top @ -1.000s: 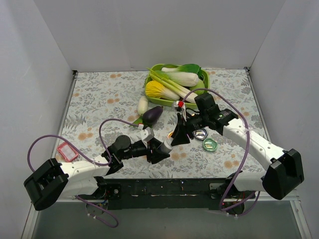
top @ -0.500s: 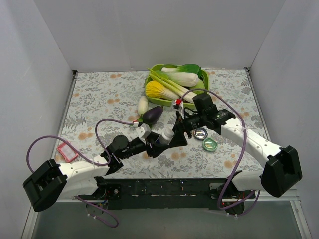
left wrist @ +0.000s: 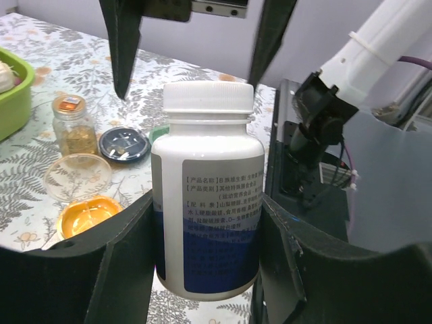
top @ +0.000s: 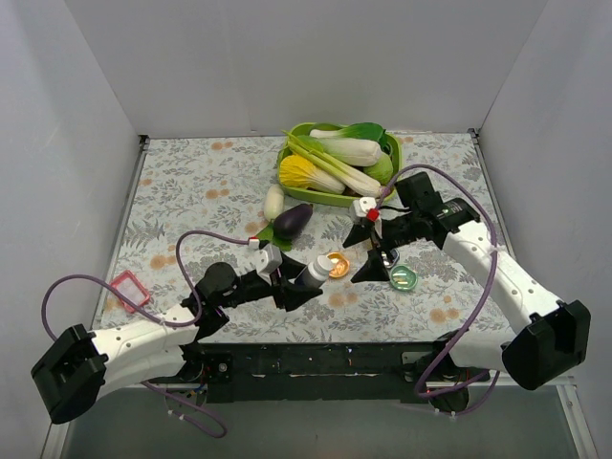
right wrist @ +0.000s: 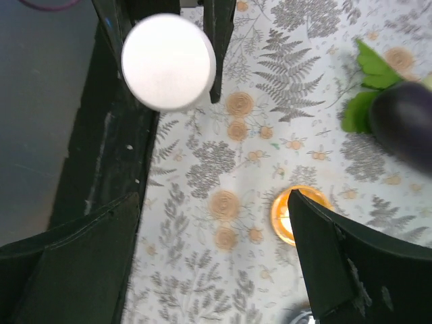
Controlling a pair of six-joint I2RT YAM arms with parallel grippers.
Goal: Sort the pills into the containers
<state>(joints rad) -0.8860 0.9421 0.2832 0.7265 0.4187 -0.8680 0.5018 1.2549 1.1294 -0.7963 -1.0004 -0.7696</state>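
My left gripper (top: 299, 283) (left wrist: 206, 216) is shut on a white pill bottle (top: 313, 272) (left wrist: 208, 182) with a blue label and its white cap on, held well above the table. The cap (right wrist: 169, 61) shows from above in the right wrist view. My right gripper (top: 366, 252) (right wrist: 209, 270) hangs open just right of the bottle, holding nothing. The orange container (top: 335, 265) (left wrist: 88, 214) (right wrist: 295, 214) lies between them. The dark blue container (left wrist: 124, 143) and the green container (top: 404, 277) lie to the right. No loose pills show.
A small glass bottle (left wrist: 74, 125) with amber contents and a clear lid (left wrist: 77, 177) stand by the dishes. An eggplant (top: 293, 220) (right wrist: 401, 121) lies behind, near the lime tray (top: 389, 144) of vegetables. A red-rimmed thing (top: 129, 289) lies far left.
My right gripper was closed in at the bottle's cap; it has opened wide and drawn back right. The left arm carried the bottle slightly up. The cap stays on.
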